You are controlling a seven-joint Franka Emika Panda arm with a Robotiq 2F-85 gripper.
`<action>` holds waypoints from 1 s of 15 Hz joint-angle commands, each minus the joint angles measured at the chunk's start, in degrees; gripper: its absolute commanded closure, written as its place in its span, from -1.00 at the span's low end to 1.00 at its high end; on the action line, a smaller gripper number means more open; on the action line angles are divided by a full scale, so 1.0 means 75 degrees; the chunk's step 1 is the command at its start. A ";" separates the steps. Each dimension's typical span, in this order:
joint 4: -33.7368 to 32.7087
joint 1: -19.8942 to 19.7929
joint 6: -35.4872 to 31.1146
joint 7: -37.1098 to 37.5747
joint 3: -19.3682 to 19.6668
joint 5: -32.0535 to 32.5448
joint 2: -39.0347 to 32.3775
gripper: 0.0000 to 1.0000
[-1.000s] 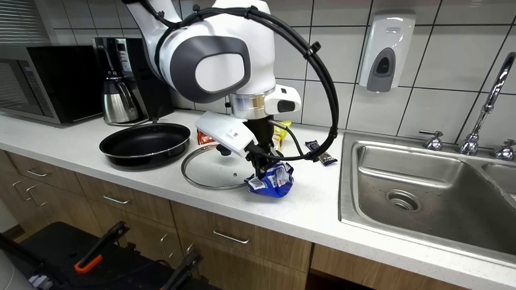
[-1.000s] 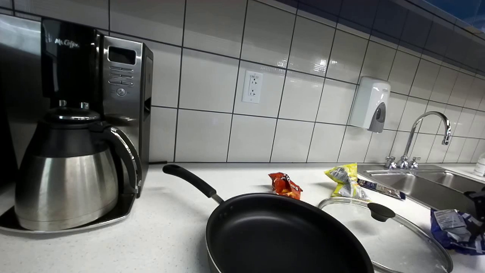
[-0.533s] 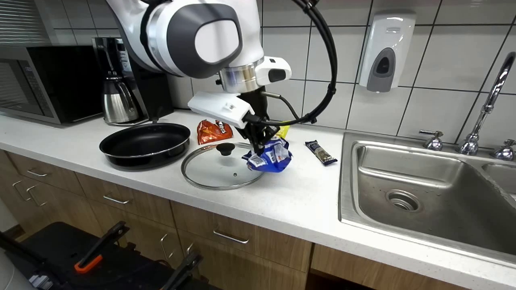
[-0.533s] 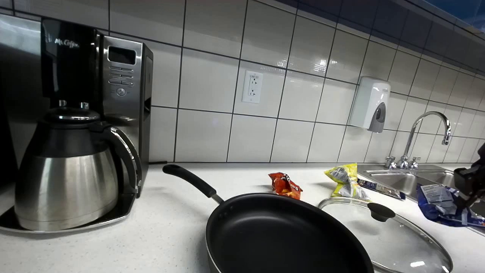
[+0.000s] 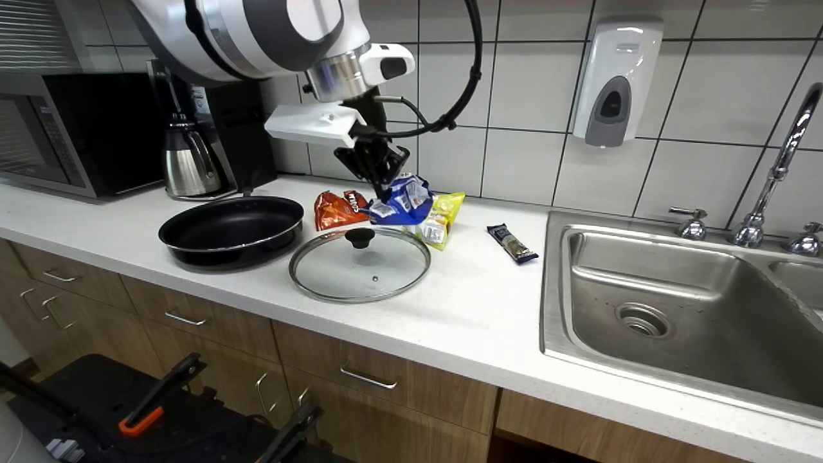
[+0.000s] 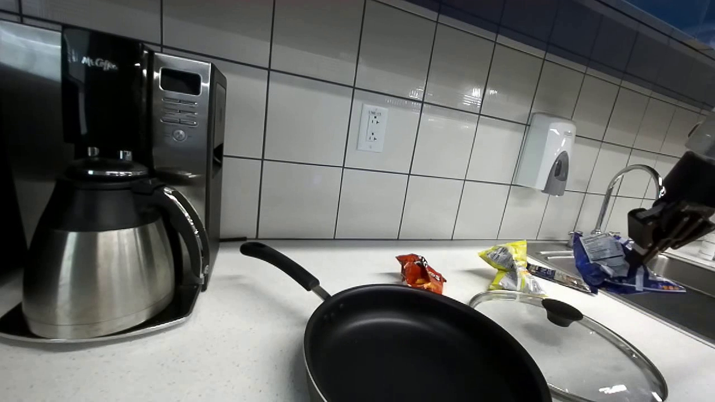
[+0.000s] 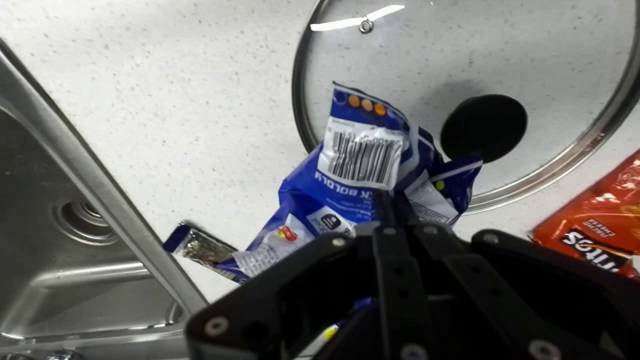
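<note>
Blue bag (image 7: 345, 185) aloft near lid rim (image 7: 555, 172)

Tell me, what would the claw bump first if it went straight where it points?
Probably the glass lid: the claw points down toward it, gripping a blue bag that would touch first. Depth is unclear; maybe the counter beside it.

Bright, even light w/ scattered glare

Worktop (image 5: 469, 321) well lit in both ext. views, shadows soft. In an ext. view, wall tiles (image 6: 455, 78) carry glare specks, upper rows bluish & darker; steel carafe (image 6: 100, 273) shines w/ pale bands. Wrist view: white streak on glass lid (image 7: 435, 65), soft shadow by its knob (image 7: 484, 127); black pincer (image 7: 394, 207) loses detail; small print on blue bag (image 7: 345, 197) a bit blurry. Wide-angle stretch at edges, esp. ext. pics.
</note>
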State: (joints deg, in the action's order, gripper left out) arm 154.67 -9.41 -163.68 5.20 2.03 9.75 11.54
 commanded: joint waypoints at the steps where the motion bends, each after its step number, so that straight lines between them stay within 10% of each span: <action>1: -0.0379 0.0266 0.0604 0.0425 -0.0502 0.0123 0.0122 1.00; 15: -0.2037 0.2220 0.1317 -0.0174 -0.1357 -0.0762 -0.1406 1.00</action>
State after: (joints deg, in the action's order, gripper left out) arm 143.85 5.47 -156.37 6.58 -7.17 6.42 4.73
